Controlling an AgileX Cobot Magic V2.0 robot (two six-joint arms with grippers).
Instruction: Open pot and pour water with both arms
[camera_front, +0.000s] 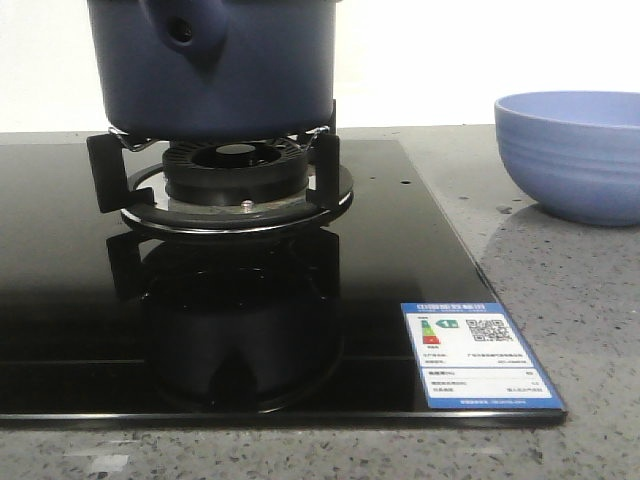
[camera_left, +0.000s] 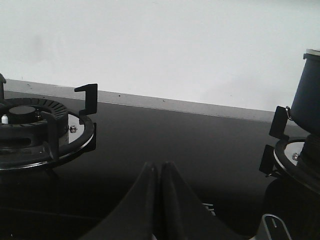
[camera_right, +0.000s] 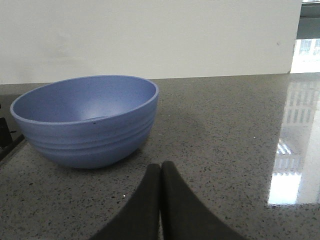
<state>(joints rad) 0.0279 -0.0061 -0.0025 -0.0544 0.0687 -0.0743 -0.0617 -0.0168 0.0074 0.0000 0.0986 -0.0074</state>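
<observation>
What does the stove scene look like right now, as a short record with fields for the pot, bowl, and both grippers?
pot: dark blue pot sits on the burner stand, side handle socket facing the camera
lid: top of pot out of view, cannot tell
bowl: light blue bowl upright on the stone counter, looks empty
left gripper: shut, empty, low above the black cooktop
right gripper: shut, empty, near the bowl

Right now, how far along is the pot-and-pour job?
Nothing looks done yet. The pot sits on its burner stand; its top is out of view, so the lid's state is unclear. The left gripper and right gripper are shut and hold nothing. The bowl looks empty. Opening and pouring remain.
</observation>
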